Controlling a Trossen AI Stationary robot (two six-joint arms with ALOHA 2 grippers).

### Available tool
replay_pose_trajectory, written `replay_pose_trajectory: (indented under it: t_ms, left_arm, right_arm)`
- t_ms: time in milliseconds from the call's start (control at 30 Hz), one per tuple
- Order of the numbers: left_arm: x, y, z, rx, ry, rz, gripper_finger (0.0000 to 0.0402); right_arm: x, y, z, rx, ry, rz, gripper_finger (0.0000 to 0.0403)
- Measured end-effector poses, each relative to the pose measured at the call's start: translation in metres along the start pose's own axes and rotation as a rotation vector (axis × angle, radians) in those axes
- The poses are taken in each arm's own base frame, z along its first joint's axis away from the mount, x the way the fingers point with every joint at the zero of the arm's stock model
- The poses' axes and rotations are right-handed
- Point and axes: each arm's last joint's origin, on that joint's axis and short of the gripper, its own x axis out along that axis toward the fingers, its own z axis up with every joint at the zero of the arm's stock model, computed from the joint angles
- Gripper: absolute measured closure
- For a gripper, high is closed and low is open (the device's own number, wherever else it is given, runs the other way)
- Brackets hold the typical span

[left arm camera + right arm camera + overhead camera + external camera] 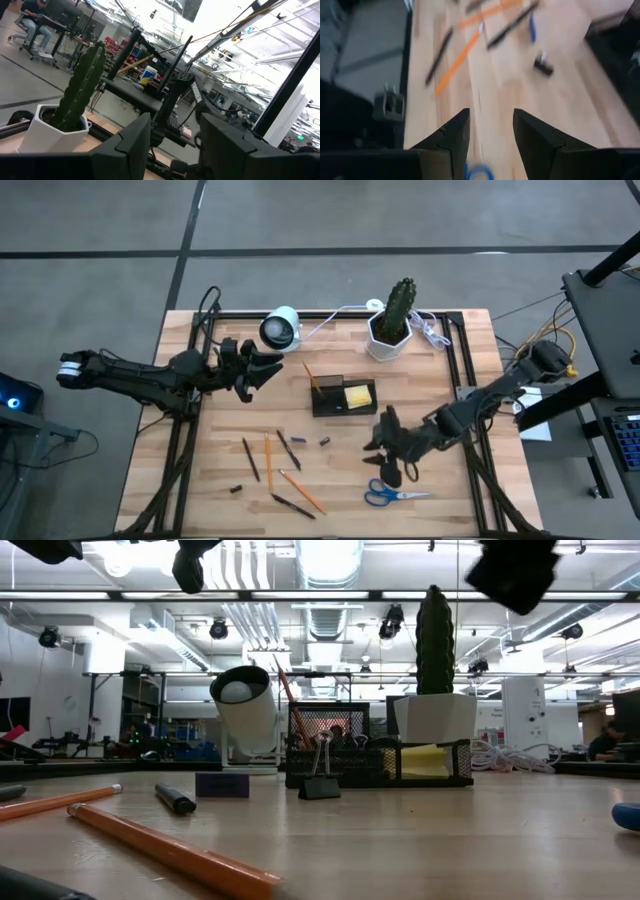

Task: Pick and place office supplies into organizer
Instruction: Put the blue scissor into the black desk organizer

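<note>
Left gripper raised near white lamp, fingers apart, nothing between.

Loose pens and pencils lie on table below organizer.

Organizer holds yellow sticky-note pad in right compartment, one orange pencil leaning at left end.

Right gripper hovers well above the table near blue-handled scissors, fingers apart, empty.

Risk: scissors lie flat; a poorly centred grasp could push them aside. Cactus pot stands close behind organizer; a high swing could knock it.

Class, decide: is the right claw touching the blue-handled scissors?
Apart. The right wrist view shows the right claw open and empty above bare wood, with the scissors lying below it; the high view agrees.
</note>
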Motion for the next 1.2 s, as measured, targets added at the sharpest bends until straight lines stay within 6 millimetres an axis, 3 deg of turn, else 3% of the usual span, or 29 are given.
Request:
replay_pose_trajectory:
  t_ms: [300, 533, 833, 1200]
  left_arm:
    - [0.0, 0.0, 0.0, 0.001, 0.004, 0.001, 0.0244]
    - [0.0, 0.0, -0.001, 0.001, 0.005, 0.002, 0.0244]
    - [0.0, 0.0, -0.001, 0.002, 0.006, 0.002, 0.0244]
    - [0.0, 0.001, -0.001, 0.005, 0.014, 0.007, 0.0244]
  right_arm:
    - [0.016, 0.043, 0.007, -0.137, 0.231, -0.077, 0.0266]
    - [0.042, 0.06, -0.011, -0.124, 0.445, -0.054, 0.0266]
    - [0.064, 0.066, -0.039, -0.133, 0.521, -0.108, 0.0266]
    - [0.079, 0.063, -0.051, -0.141, 0.526, -0.122, 0.0266]
